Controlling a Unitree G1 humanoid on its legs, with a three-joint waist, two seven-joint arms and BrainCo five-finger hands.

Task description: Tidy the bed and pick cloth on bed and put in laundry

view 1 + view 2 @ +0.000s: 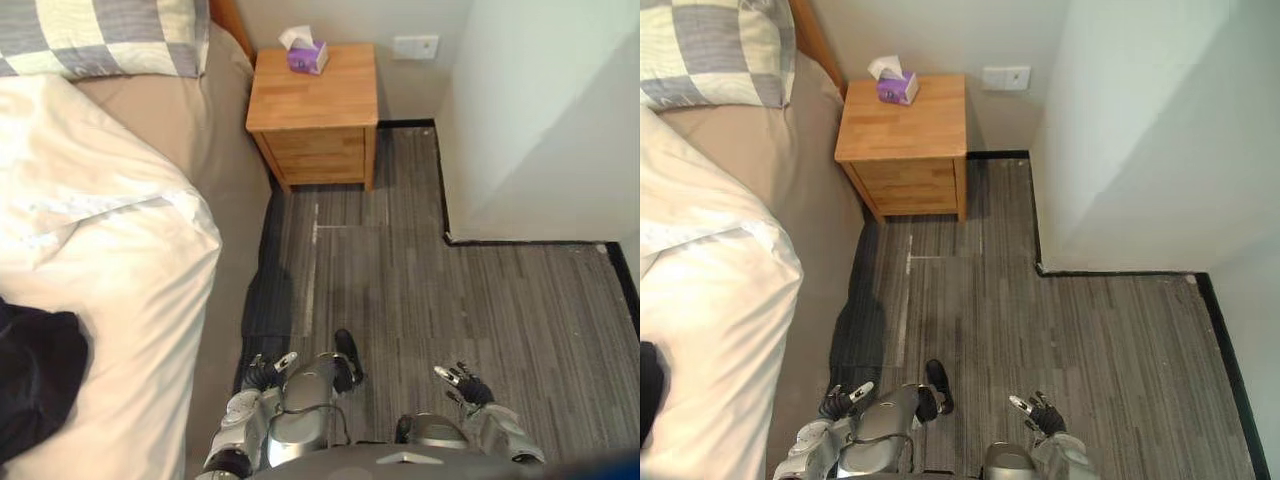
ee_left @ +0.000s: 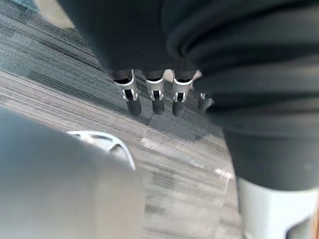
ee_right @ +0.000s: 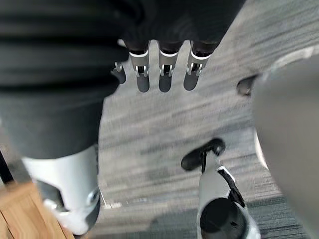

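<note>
Nearest the camera, the left hand [image 1: 262, 373] hangs low beside the bed [image 1: 215, 150], over the grey striped floor [image 1: 480, 300]. In its wrist view its fingers [image 2: 155, 97] run straight and loose in a row, spread open above the floor and touching no object. The right hand [image 1: 465, 385] hangs further out over the same floor, well apart from the bed. Its fingers [image 3: 164, 74] are likewise straight and open, with bare floor past their dark tips. On the bed at the robot's left, near the lower edge of the head views, lies the dark cloth [image 1: 35, 385], bunched on top of the white duvet [image 1: 100, 250]. It is probably a crumpled garment, but the frame edge cuts it off and its kind cannot be told. It is well apart from both hands. The duvet covers the near part of the bed, rumpled, with one corner drooping over the side toward the floor. Past it the tan sheet [image 1: 200, 130] is exposed. At the head of the bed rests a pillow [image 1: 110, 35] checked in grey and cream. Just beside the bed's head stands a wooden nightstand [image 1: 315, 100] against the far wall, with a purple tissue box [image 1: 307, 55] on its top near the back edge. A white wall socket [image 1: 415, 46] sits on the wall to the right of the nightstand.
</note>
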